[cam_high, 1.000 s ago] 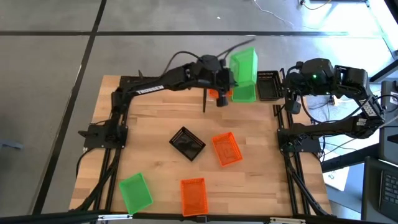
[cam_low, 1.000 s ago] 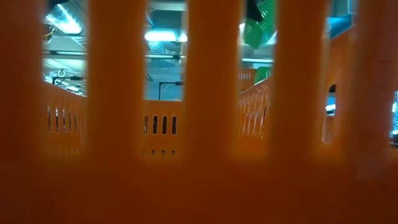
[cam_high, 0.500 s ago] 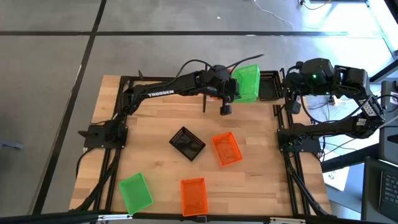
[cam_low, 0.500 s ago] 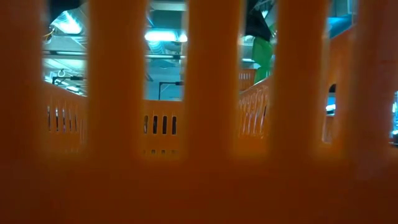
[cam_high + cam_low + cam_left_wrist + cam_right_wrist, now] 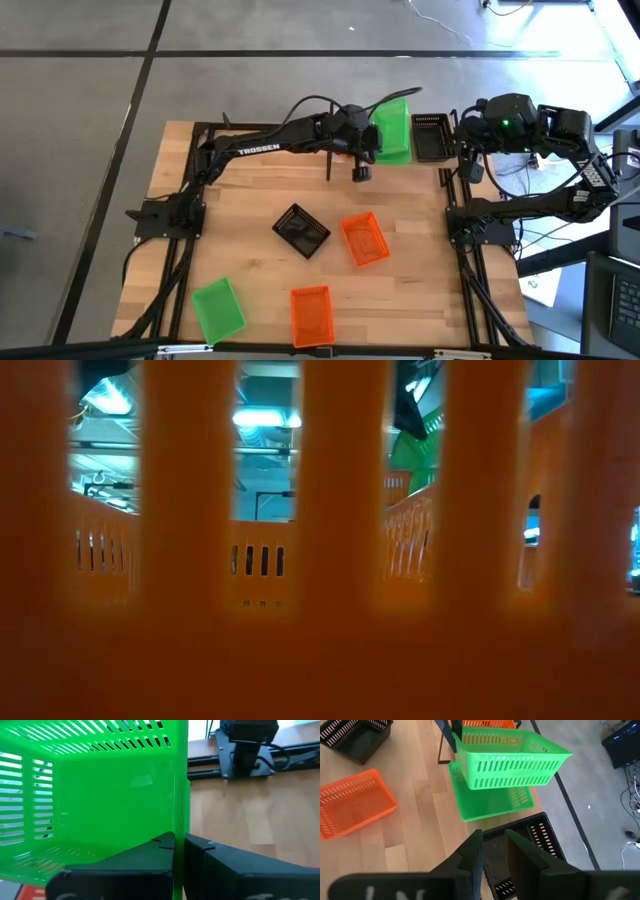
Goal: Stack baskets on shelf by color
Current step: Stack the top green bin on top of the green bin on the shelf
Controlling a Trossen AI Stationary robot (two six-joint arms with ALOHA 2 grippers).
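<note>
My left gripper (image 5: 179,845) is at the table's far edge, shut on a bright green basket (image 5: 512,757). This basket hangs just above a second green basket (image 5: 490,805), which stands by its bottom between an orange basket (image 5: 487,724) and a black basket (image 5: 520,845). A black upright (image 5: 441,750) stands beside them; I cannot tell the shelf's plank from the tabletop. My right gripper (image 5: 492,851) waits open above the black basket, touching nothing. In the low view the held basket (image 5: 415,460) shows through slots. My left gripper pinches one side wall of the green basket near its corner (image 5: 180,822), with one finger (image 5: 145,852) inside the basket and the other finger (image 5: 215,852) outside. The fingers slant downward from the table's left side. The basket is lifted, roughly level, its open side up.
On the tabletop lie a black basket (image 5: 301,230), two orange baskets (image 5: 364,239) (image 5: 311,315) and a green basket (image 5: 217,308) near the front edge. An orange basket's wall (image 5: 320,620) stands right against the low camera and blocks most of that view.
My left gripper has come down and toward the table's near side with the green basket. The basket, at first tipped up and beyond the row, now sits nearly level over the green basket below it. My left gripper stays shut on it.
</note>
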